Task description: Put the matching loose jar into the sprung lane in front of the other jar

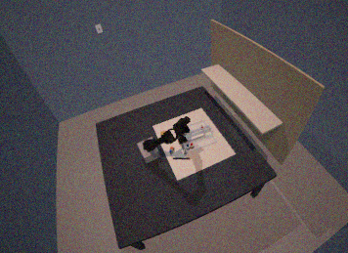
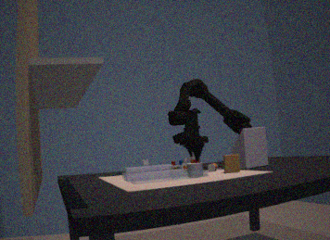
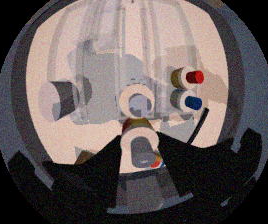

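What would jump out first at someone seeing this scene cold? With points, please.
Probably the black arm (image 1: 168, 137) (image 2: 210, 100), arched over the pale mat (image 1: 215, 151) (image 2: 134, 187), its gripper (image 3: 138, 136) shut on a white-banded jar (image 3: 139, 134). Next, the red-topped jar (image 3: 195, 77) and blue-topped jar (image 3: 193, 102), side by side on the wrist view's right. Lastly, the tan upright board (image 1: 293, 96) (image 2: 27, 114) beyond the table.

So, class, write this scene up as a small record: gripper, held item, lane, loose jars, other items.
Gripper: closed on a jar
Held item: white-banded jar with a grey top
Lane: clear-walled; a similar jar stands just ahead of the held one
Loose jars: red-topped and blue-topped, side by side on the right of the wrist view
Other items: black stick; wooden block
Release: not yet done
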Available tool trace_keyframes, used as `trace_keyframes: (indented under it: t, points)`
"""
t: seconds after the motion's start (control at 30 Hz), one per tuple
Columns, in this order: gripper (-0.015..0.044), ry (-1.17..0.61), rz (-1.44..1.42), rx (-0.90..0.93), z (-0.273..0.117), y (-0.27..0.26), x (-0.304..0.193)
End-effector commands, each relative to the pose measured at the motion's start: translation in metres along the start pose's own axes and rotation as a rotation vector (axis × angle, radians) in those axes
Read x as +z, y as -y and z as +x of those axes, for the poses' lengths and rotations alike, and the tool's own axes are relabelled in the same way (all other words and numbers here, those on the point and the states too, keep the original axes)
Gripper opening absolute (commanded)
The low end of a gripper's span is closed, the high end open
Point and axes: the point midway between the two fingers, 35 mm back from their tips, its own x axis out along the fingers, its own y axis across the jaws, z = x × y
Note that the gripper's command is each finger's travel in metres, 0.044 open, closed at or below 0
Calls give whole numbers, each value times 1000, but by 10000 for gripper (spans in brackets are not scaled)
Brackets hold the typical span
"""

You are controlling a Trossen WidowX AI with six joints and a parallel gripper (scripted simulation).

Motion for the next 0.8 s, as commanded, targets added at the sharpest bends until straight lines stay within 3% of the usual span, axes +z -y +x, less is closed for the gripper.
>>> trace_keyframes:
  t: [0.0,0.77]
  points:
    - [0,23,18,3,-2,0,12]
    - [0,23,19,3,-3,1,23]
